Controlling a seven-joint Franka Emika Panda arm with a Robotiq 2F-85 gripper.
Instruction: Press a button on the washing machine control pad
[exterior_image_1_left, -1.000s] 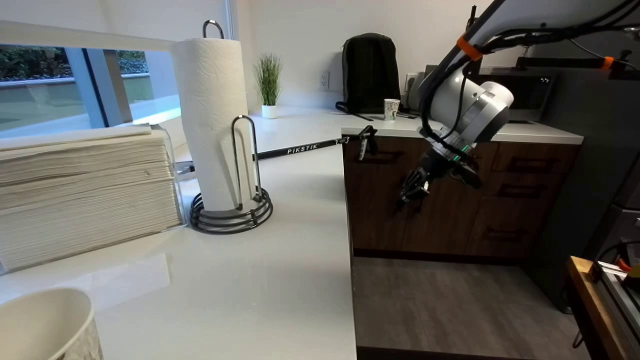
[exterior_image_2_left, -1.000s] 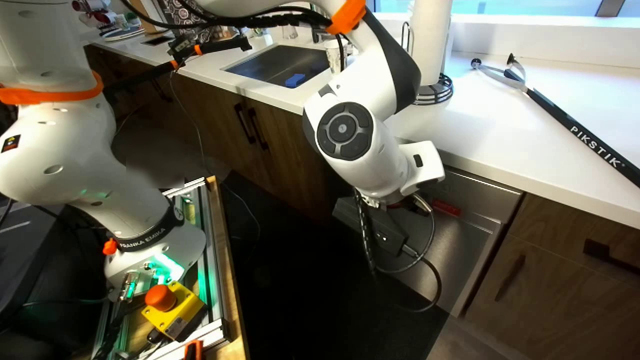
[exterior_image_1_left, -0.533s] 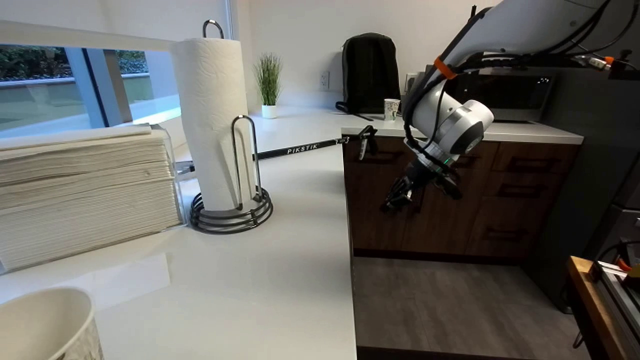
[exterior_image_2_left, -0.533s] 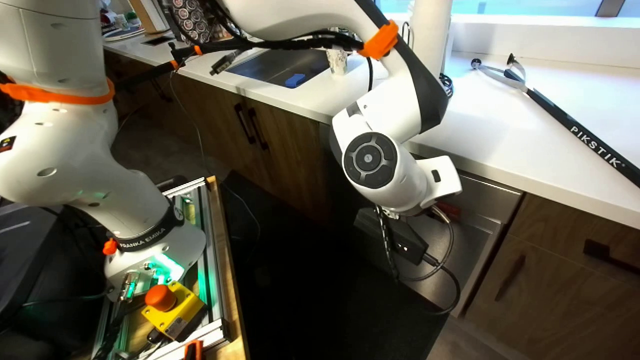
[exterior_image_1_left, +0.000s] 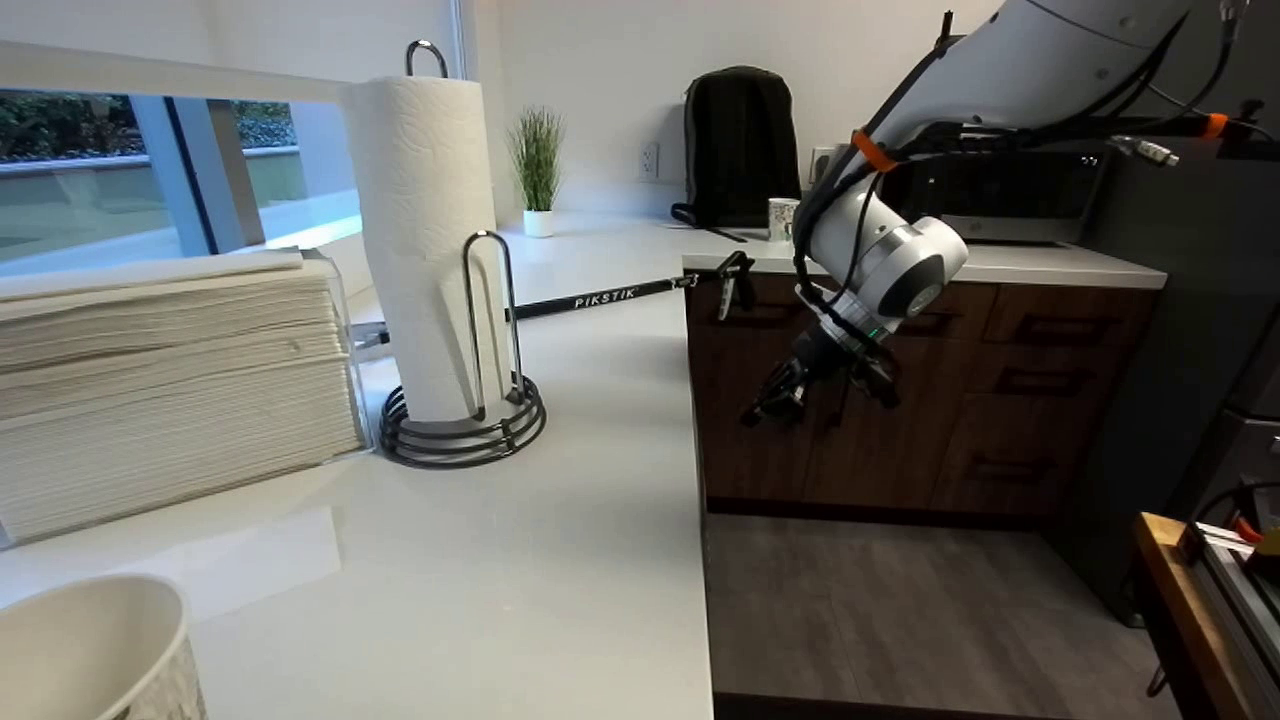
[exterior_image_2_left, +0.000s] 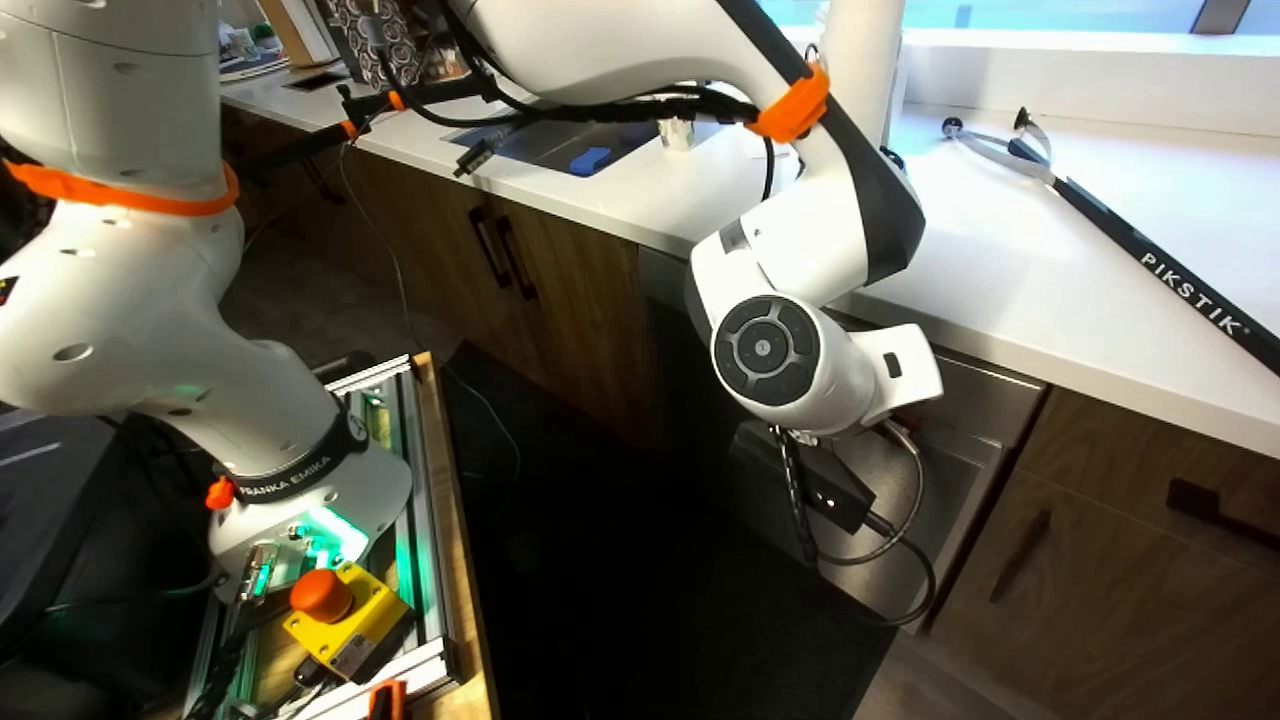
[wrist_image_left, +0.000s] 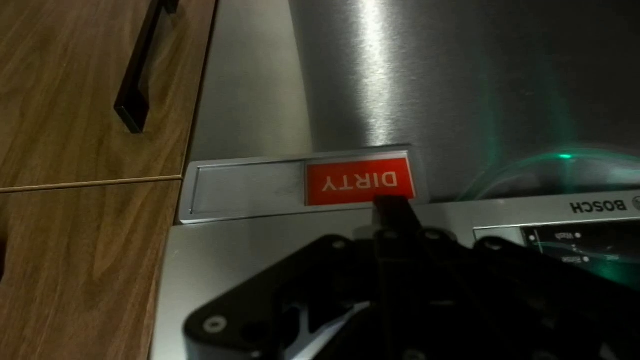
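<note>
The stainless steel Bosch machine shows below the counter in an exterior view (exterior_image_2_left: 985, 405) and fills much of the wrist view (wrist_image_left: 225, 260). Its black control pad (wrist_image_left: 580, 250) lies at the right of the wrist view, with small upside-down labels and dots, partly hidden by the gripper. My gripper (wrist_image_left: 395, 205) is shut with nothing seen between its fingers. Its tips appear over the lower edge of the red DIRTY sign (wrist_image_left: 357, 180), left of the pad; contact cannot be told. In an exterior view the gripper (exterior_image_1_left: 757, 412) points down beside the counter edge; elsewhere the wrist hides it.
The white counter (exterior_image_1_left: 560, 560) overhangs the machine front. It bears a paper towel roll (exterior_image_1_left: 420, 250), a black PIKSTIK grabber (exterior_image_1_left: 610, 297) and a cup (exterior_image_1_left: 90, 650). A wooden cabinet with a black handle (wrist_image_left: 140, 70) adjoins the machine. Cables (exterior_image_2_left: 915, 500) hang at the wrist.
The arm has reached farther out, and the gripper has moved closer to the counter edge and slightly down. The gripper looks shut throughout.
</note>
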